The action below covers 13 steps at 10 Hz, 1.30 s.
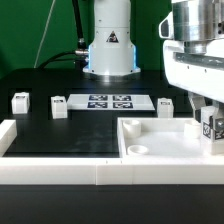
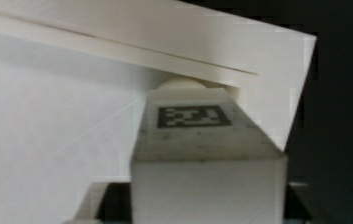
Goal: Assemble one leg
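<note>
A wide stretch of bare black table [image 1: 70, 135] is seen open at the frame's left centre. It is bordered by two small white legs [image 1: 20, 101] at far left, the marker board [image 1: 108, 101] at centre, and a white tray [image 1: 160, 140] filling the lower right.

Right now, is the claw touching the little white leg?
Touching. In the wrist view the leg sits pinched between the gripper fingers, no gap showing.
</note>
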Tool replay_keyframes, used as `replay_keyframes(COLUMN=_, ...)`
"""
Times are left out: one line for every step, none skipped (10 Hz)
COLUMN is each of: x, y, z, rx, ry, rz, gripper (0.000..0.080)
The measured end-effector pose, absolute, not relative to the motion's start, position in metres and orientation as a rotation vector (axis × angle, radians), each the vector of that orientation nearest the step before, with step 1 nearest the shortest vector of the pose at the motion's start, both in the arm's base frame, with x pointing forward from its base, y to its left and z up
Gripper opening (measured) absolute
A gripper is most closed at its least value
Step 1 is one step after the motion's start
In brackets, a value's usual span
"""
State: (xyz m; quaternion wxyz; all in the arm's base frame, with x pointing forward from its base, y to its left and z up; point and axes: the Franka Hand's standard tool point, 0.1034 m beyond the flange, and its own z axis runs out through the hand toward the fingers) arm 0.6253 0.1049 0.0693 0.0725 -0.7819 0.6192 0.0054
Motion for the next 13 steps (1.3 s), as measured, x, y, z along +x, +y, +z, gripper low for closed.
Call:
replay_keyframes(x=0.6247, y=0.1062, z=0.0692, rx=-2.294, ry=1.924, rz=0.027, gripper=0.0292)
replay_keyframes(x=0.6244, y=0.108, z=0.0687, rx=-2.249, ry=1.97, rz=0.038, gripper=0.0292)
replay_keyframes(x=0.6243, y=0.1083, z=0.0686, rx=-2.269, ry=1.947, rz=0.035, gripper=0.0471)
replay_keyframes(x=0.6243, y=0.1084, z=0.0686, rx=-2.312, ry=1.896, rz=0.03, gripper=0.0588)
replay_keyframes(x=0.6242, y=0.1091, z=0.0686, rx=-2.32, ry=1.886, rz=0.03, gripper=0.0588)
replay_keyframes(x=0.6244, y=0.1085, z=0.0688, rx=-2.373, ry=1.819, rz=0.022, gripper=0.0637)
replay_keyframes(x=0.6242, y=0.1089, z=0.0689, rx=-2.467, ry=1.691, rz=0.013, gripper=0.0646)
replay_keyframes(x=0.624, y=0.1096, z=0.0692, rx=-2.574, ry=1.528, rz=0.004, gripper=0.0646)
replay_keyframes(x=0.625, y=0.1103, z=0.0695, rx=-2.644, ry=1.395, rz=-0.017, gripper=0.0646)
replay_keyframes(x=0.6256, y=0.1129, z=0.0698, rx=-2.704, ry=1.275, rz=-0.037, gripper=0.0649)
replay_keyframes(x=0.6257, y=0.1157, z=0.0704, rx=-2.774, ry=1.129, rz=-0.051, gripper=0.0649)
replay_keyframes(x=0.6263, y=0.1156, z=0.0708, rx=-2.828, ry=0.988, rz=-0.063, gripper=0.0649)
replay_keyframes(x=0.6267, y=0.1157, z=0.0712, rx=-2.875, ry=0.848, rz=-0.075, gripper=0.0649)
